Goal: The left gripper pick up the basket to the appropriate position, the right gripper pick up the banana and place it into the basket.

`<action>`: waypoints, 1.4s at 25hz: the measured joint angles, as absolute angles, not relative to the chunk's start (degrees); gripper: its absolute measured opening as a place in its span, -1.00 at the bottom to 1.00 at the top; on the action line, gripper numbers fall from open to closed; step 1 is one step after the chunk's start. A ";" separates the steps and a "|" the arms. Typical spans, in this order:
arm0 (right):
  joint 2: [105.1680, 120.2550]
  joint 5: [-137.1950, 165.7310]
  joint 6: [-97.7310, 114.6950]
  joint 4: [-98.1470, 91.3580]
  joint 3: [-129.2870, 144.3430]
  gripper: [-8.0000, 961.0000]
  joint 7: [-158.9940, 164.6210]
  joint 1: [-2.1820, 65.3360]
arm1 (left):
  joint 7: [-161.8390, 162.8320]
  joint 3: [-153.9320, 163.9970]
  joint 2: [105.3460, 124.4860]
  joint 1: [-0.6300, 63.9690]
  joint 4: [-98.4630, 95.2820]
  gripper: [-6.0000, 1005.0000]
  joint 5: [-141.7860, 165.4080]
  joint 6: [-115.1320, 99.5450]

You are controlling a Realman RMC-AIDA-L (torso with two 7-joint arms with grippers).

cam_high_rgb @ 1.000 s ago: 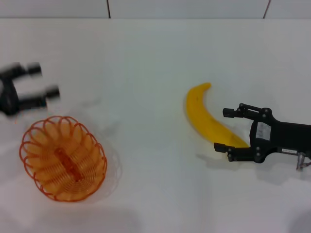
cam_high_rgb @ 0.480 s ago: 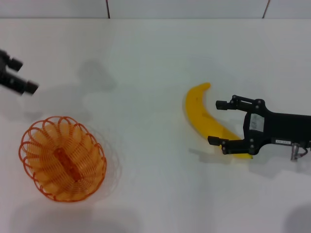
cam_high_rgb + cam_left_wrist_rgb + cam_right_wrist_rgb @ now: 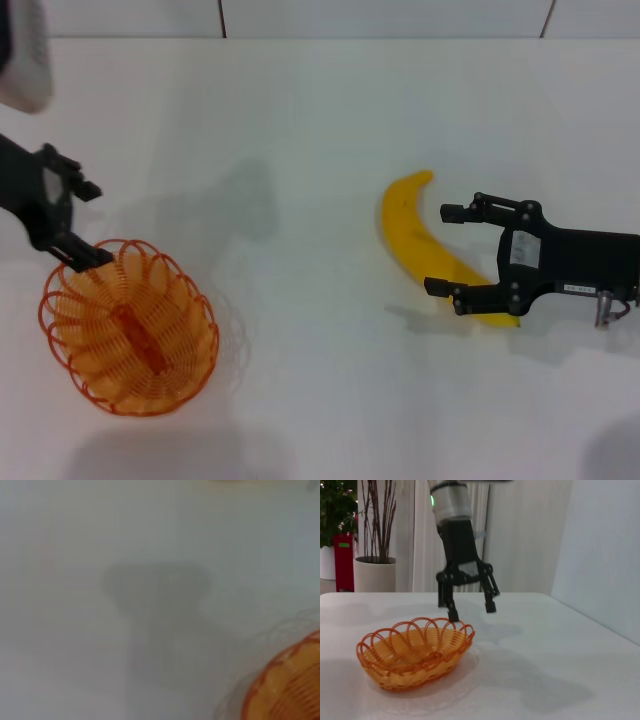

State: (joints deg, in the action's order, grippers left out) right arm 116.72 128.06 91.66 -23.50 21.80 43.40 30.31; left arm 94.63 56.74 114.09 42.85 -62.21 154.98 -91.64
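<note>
So the table (image 3: 320, 110) is white, with the basket (image 3: 130, 340) on the robot's left and the banana (image 3: 415, 240) well apart on the right. Looks like the pickup stage on the left only, nothing lifted yet. Left gripper (image 3: 80, 225) hangs at the basket's far rim with fingers spread, one tip right at the wire. Right gripper (image 3: 447, 250) is spread above the banana's lower half, not clamped. Next I'd guess the left one needs to close squarely before lifting.
</note>
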 joint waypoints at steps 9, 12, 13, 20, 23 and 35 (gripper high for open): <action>116.72 128.15 91.58 -23.40 21.79 0.85 43.77 30.32 | 93.15 64.27 116.39 42.71 -61.71 0.60 153.73 -87.10; 116.72 128.09 91.58 -23.64 21.74 0.85 43.99 30.36 | 94.06 66.14 116.40 42.49 -61.64 0.59 153.67 -86.73; 116.72 128.08 91.58 -23.70 21.69 0.85 44.00 30.39 | 94.30 66.36 116.41 42.47 -61.62 0.59 153.72 -86.69; 116.72 128.02 91.58 -23.81 21.54 0.85 44.03 30.39 | 95.47 67.71 116.41 42.27 -61.60 0.57 154.07 -86.71; 116.72 127.96 91.58 -23.82 21.48 0.85 44.03 30.37 | 97.31 69.21 116.41 42.13 -61.61 0.56 154.24 -86.64; 116.72 127.94 91.58 -23.62 21.44 0.84 44.03 30.59 | 102.40 72.30 116.42 42.50 -61.61 0.25 157.10 -85.10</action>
State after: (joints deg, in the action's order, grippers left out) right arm 116.72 127.94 91.58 -23.62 21.44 44.04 30.59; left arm 102.40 72.30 116.42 42.50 -61.61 157.10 -85.10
